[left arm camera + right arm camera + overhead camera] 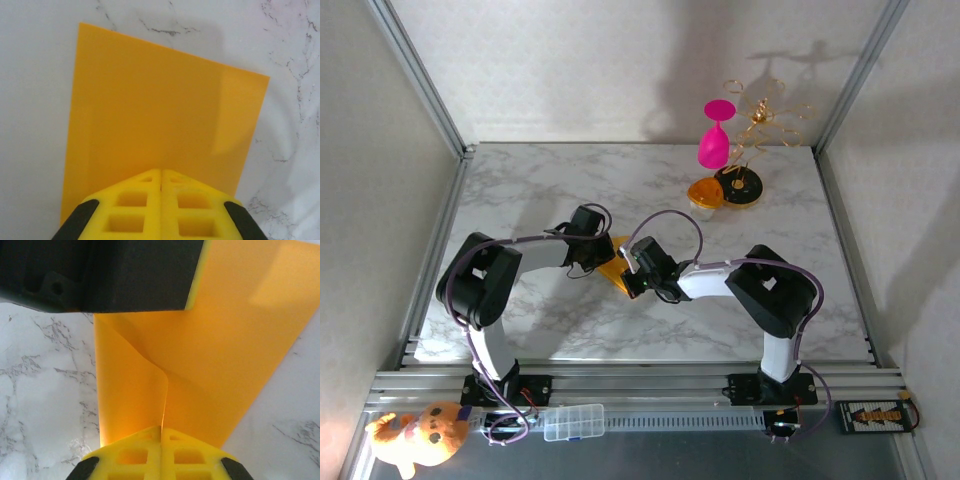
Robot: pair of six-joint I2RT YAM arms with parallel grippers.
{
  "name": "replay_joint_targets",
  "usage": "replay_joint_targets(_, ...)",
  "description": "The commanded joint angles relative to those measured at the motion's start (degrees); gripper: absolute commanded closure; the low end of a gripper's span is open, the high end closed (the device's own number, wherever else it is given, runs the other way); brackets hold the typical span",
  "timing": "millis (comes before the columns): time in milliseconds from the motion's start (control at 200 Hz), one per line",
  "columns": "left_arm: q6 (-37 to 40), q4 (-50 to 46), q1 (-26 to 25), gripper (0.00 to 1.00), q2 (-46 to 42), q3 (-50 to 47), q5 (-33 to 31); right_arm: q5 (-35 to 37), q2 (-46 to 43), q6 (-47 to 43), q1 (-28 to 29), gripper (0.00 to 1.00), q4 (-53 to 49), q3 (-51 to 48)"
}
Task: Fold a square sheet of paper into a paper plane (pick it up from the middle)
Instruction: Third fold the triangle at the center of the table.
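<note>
The left fingers (132,205) and the right fingers (187,452) are each clenched on an edge of the square sheet of paper (160,110). I'd judge the fold goes best if they close in evenly, with the edges matched and the bulge straight down the middle before pressing it flat. From the left fingers at the bottom of their view the sheet runs flat up the frame over the marble surface (35,100). From the right fingers it buckles into a soft ridge starting at their tips.

Pink goblet (714,146) near gold wire stand (767,112)
</note>
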Motion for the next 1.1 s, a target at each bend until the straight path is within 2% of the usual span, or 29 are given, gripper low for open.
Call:
replay_joint_targets(0,0.9,-3.92,-0.99,1.0,0.54,1.52,-0.04,0.46,1.92,0.96,-0.39,1.0,-1.97,0.95)
replay_joint_targets(110,0.51,-4.65,-0.77,0.99,-1.07,3.05,0.1,0.31,2.28,1.14,-0.34,1.0,-2.35,0.94)
replay_joint_targets(300,-2.54,-4.76,0.27,0.88,-7.36,2.64,-1.82,0.39,2.36,1.15,-0.33,1.0,-2.6,0.59)
replay_joint_targets(461,-7.88,-0.89,0.82,0.84,-14.23,-4.29,-2.18,0.24,2.22,1.33,-0.43,1.0,-2.42,0.33)
replay_joint_targets(681,-18.5,11.03,0.13,0.87,-21.12,-15.07,3.65,-0.18,2.4,1.22,-0.32,1.0,-2.6,0.54)
replay_joint_targets(806,-21.77,15.06,-0.74,0.91,-20.91,-17.62,5.56,-0.13,2.48,1.16,-0.35,1.0,-2.84,0.75)
replay_joint_targets(1092,-22.81,17.74,-2.95,0.92,-16.08,-18.25,7.54,0.02,2.5,1.43,-0.4,1.0,-3.13,0.61)
